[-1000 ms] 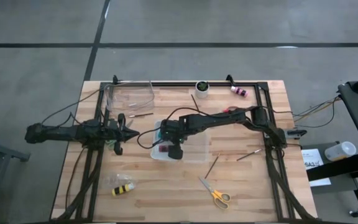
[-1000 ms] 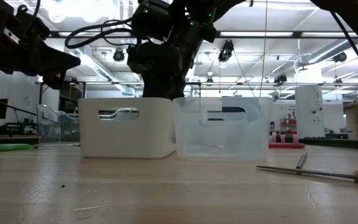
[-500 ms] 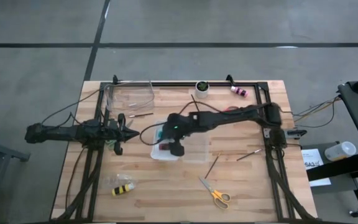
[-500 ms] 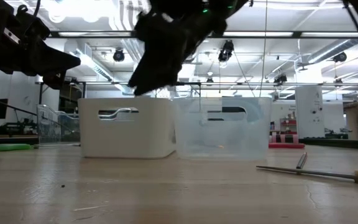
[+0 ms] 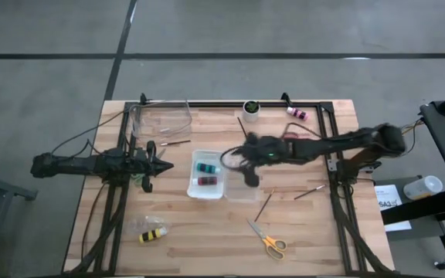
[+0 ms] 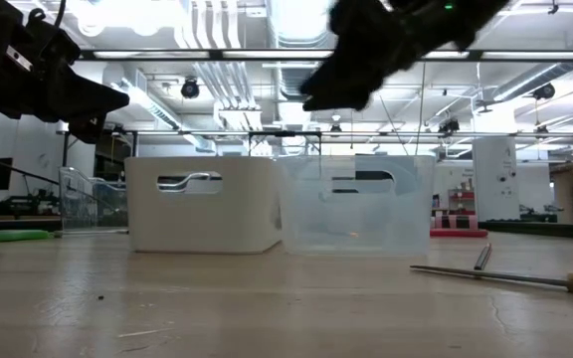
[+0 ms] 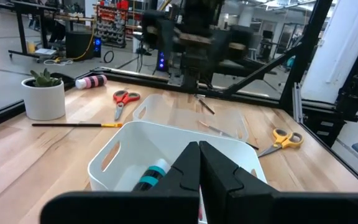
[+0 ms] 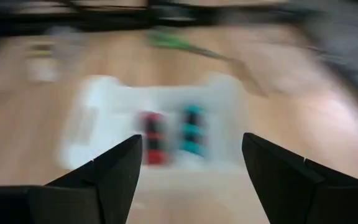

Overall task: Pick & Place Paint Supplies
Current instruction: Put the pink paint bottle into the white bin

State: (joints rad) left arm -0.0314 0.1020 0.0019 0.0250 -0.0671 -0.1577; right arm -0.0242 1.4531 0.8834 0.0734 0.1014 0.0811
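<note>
A white bin [image 5: 206,191] stands mid-table with a teal paint bottle [image 5: 205,167] and a red paint bottle [image 5: 205,181] lying in it; a clear bin [image 5: 242,191] adjoins it on the right. My right gripper [image 5: 242,164] hovers open above the clear bin, facing the white bin [image 8: 160,118], with nothing between its fingers. My left gripper [image 5: 157,164] waits shut left of the bins. A yellow-and-black bottle [image 5: 154,235] lies near the front left. Yellow scissors [image 5: 267,242] and two brushes [image 5: 263,205] [image 5: 310,192] lie on the table to the front right. A purple bottle [image 5: 296,113] lies at the far edge.
A small white cup with a plant [image 5: 251,107] stands at the far edge. A clear container [image 5: 161,119] sits at the far left, with a brush [image 5: 178,142] beside it. Red scissors [image 7: 124,98] lie past the bins. Black frame rails run along the table's left, right and far sides.
My right gripper has drawn back from over the white bin toward the table's right edge and risen, tipping from pointing steeply down to a shallower slant. The teal and red bottles, partly hidden under the arm before, now show lying in the white bin.
</note>
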